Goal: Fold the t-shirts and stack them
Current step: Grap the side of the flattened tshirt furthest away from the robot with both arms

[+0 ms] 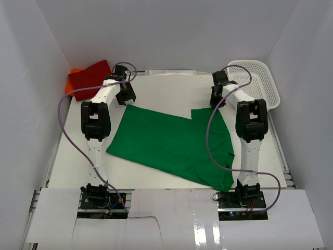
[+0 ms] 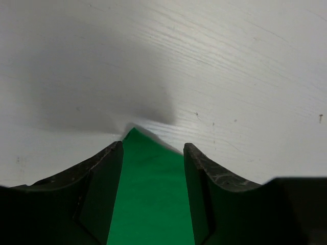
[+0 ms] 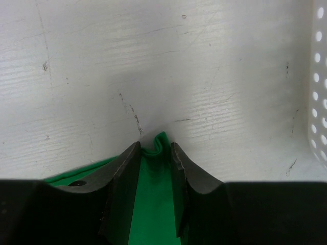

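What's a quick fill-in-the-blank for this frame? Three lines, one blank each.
1. The spread-out t-shirt is ___.
2. The red t-shirt lies in the far ___ corner of the table.
3. The mesh basket sits beside the ___ arm.
Missing words: green; left; right.

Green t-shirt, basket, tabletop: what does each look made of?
Green t-shirt: soft matte cloth, probably a knit. It lies limp, creases, and puckers at one corner.
Basket: looks like rigid white plastic, slightly glossy, with moulded rows of holes.
Tabletop: matte white, either painted wood or wood-look board. Fine grain lines and dark scuffs show, but I cannot tell which.
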Action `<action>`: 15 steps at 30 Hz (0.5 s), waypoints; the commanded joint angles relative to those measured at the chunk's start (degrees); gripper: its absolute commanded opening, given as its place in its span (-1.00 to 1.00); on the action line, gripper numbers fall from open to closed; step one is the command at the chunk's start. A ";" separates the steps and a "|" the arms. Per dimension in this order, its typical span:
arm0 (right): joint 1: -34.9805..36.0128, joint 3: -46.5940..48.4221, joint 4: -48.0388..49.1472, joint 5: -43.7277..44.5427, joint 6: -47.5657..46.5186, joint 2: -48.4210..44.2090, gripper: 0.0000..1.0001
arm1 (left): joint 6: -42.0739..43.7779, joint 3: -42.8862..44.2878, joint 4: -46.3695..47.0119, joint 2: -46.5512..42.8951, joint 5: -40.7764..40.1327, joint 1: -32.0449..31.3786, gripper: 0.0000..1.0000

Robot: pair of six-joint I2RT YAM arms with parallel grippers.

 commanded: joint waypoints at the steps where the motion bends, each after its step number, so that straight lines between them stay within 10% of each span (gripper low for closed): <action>1: 0.18 -1.57 -0.38 1.05 -0.93 -1.02 -0.28 | 0.03 2.88 -1.60 1.63 -1.13 -0.10 0.23; 9: 0.18 -1.57 -0.38 1.58 -1.37 -1.38 -0.33 | 0.04 4.21 -3.36 4.10 -2.09 -0.01 0.16; 15: 0.18 -1.22 -0.38 1.31 -1.55 -1.11 -0.51 | 0.04 3.15 -3.36 3.49 -2.62 -0.10 -0.44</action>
